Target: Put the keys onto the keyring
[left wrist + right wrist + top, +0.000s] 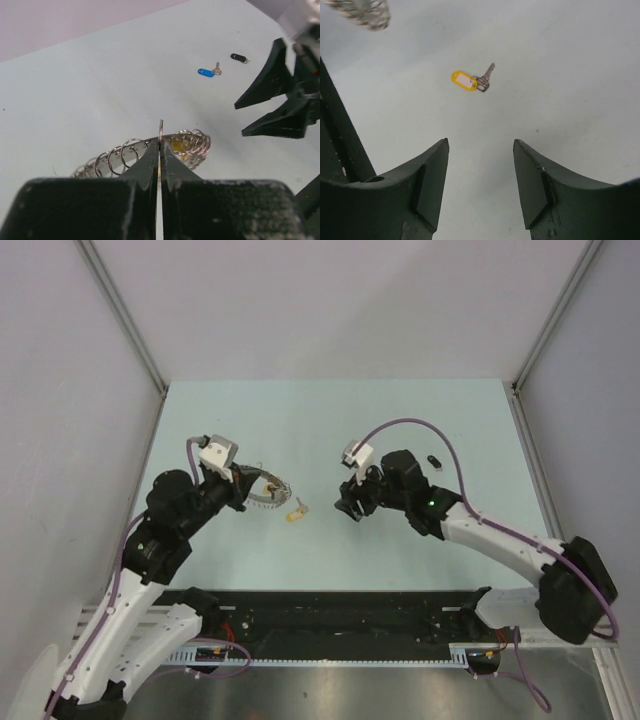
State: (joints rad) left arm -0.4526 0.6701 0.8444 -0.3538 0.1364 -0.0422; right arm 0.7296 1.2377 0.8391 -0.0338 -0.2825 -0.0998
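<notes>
Left gripper [160,145]: clenched, pinching one wire loop of keyring [192,142] between fingertips. Yellow key [470,80]: flat on table [570,60], ahead of right gripper [480,145], apart. Right gripper: spread open, grasping nothing.

The table [400,430] is a pale blue-green, matte surface, bounded by plain walls on three sides. Three keys lie flat on it. The yellow key [465,80] sits near the middle, its tag with a white label joined by a small ring to a short silver blade. The blue key [206,72] and the black key [238,58] lie near each other, well apart from the yellow one. The keyring [268,490] is just beside the yellow key; it does not touch the table.
</notes>
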